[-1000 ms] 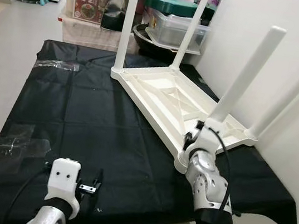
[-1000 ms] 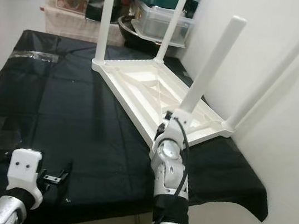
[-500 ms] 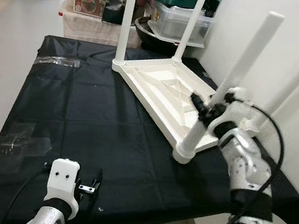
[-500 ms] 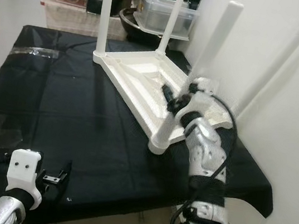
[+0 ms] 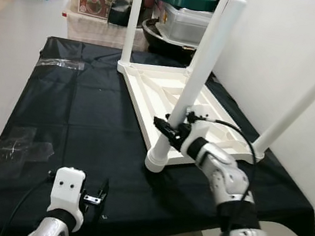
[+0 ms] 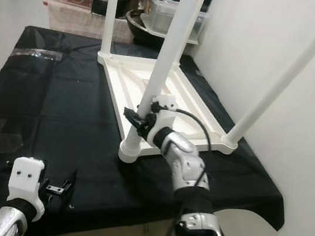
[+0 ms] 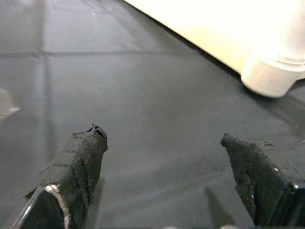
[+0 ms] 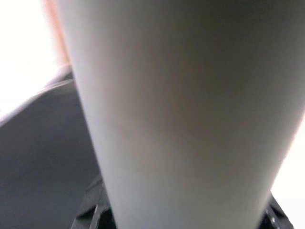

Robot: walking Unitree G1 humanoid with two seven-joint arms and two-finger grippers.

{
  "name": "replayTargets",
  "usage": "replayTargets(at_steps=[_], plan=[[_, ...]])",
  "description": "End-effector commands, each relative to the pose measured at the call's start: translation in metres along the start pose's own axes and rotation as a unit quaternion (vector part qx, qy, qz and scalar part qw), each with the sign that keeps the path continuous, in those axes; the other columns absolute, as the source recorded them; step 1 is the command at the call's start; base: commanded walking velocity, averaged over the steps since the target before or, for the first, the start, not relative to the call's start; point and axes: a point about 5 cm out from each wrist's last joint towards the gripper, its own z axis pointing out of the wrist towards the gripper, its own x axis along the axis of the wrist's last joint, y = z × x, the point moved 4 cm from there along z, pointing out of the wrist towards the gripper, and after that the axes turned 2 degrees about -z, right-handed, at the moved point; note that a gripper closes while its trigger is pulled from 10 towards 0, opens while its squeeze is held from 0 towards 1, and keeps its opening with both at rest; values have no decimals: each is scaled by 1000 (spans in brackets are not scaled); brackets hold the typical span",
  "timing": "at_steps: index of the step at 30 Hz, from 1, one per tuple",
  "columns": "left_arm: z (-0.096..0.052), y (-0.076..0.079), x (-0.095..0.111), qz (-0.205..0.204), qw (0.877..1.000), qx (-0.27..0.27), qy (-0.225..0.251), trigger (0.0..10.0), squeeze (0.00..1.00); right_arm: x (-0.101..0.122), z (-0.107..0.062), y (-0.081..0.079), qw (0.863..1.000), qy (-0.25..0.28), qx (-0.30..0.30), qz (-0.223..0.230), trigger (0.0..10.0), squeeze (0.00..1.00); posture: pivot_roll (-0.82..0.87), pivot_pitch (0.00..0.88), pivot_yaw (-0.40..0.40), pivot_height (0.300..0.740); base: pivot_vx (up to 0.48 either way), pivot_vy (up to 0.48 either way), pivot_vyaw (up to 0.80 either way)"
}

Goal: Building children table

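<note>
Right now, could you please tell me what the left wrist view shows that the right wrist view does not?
Left wrist view: the left gripper, its two black fingers spread open above the black cloth, with the round white corner foot of the upturned white plastic children's table ahead. Right wrist view: a close-up of one white cylindrical table leg, the right gripper closed around it. Both share white table parts and dark cloth.

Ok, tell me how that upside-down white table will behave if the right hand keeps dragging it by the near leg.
The table looks like hollow moulded plastic, so probably light and stiff enough to move as one piece. Gripped low on the near leg by the right hand, it should pivot rather than tip. The black cloth beneath may bunch as it slides.
</note>
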Motion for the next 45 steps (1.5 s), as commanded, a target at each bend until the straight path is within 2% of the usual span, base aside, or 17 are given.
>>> replayTargets(at_steps=[1, 2, 6, 11, 17, 18, 21, 22, 28, 29, 33, 35, 36, 38, 39, 41, 45], plan=[[-2, 0, -6, 5, 1000, -1, -12, 10000, 0, -63, -29, 83, 955, -121, -265, 53, 0, 0, 178, 0, -156, 740, 0, 0, 0], [-2, 0, -6, 5, 1000, -1, -12, 10000, 0, -63, -29, 83, 955, -121, -265, 53, 0, 0, 178, 0, -156, 740, 0, 0, 0], [-1, -2, -4, 4, 1000, 3, -10, 10000, 0, -71, -50, 90, 932, -119, -341, 31, 0, 0, 172, 0, -150, 740, 0, 0, 0], [0, -5, -4, 7, 1000, 11, -10, 10000, 0, -65, -55, 80, 931, -104, -349, -6, 0, 0, 166, 0, -151, 740, 0, 0, 0], [2, -5, -3, 8, 1000, 10, -7, 10000, 0, -69, -50, 76, 930, -111, -351, -1, 0, 0, 164, 0, -152, 740, 0, 0, 0], [2, -4, -4, 10, 1000, 8, -7, 10000, 0, -68, -36, 53, 951, -130, -281, 4, 10000, 0, 164, 0, -152, 740, 0, 0, 0], [2, -4, -4, 10, 1000, 8, -7, 10000, 0, -63, -31, 45, 960, -128, -250, -11, 10000, 0, 164, 0, -152, 740, 0, 0, 0], [2, -3, -3, 9, 1000, 7, -6, 10000, 0, -57, -29, 42, 966, -113, -231, -3, 10000, 1000, 164, 0, -153, 740, 0, 0, 0], [3, -2, -3, 7, 1000, 9, -5, 10000, 0, -28, -26, 59, 973, -62, -223, -13, 10000, 1000, 166, 0, -160, 740, 0, 0, 0], [3, -2, -3, 6, 1000, 9, -5, 10000, 0, -13, -20, 58, 983, -39, -180, -5, 10000, 0, 167, 0, -163, 740, 0, 0, 0], [3, -2, -3, 5, 1000, 8, -4, 10000, 0, -2, -17, 52, 990, -14, -143, 1, 10000, 0, 161, 0, -162, 740, 0, 0, 0], [3, 1, -4, 3, 1000, 3, -6, 10000, 0, 20, -16, 22, 999, 52, -6, 1, 10000, 0, 151, 0, -154, 740, 0, 0, 0], [3, 1, -4, 3, 1000, 3, -6, 10000, 0, 20, -16, 22, 999, 52, -6, 1, 10000, 0, 151, 0, -154, 740, 0, 0, 0], [3, 2, -4, 1, 1000, 0, -7, 10000, 0, 28, -24, -3, 990, 85, 112, -2, 10000, 0, 154, 0, -154, 740, 0, 0, 0], [3, 2, -4, 1, 1000, 0, -7, 10000, 0, 28, -24, -3, 990, 85, 112, -2, 10000, 0, 154, 0, -154, 740, 0, 0, 0], [4, 3, -3, -1, 1000, 0, -6, 10000, 0, 16, -30, -21, 978, 76, 194, -23, 10000, 0, 168, 0, -165, 740, 0, 0, 0], [4, 2, -3, 0, 1000, 3, -5, 10000, 0, -5, -22, -30, 973, 46, 223, -31, 10000, 0, 177, 0, -173, 740, 0, 0, 0]])
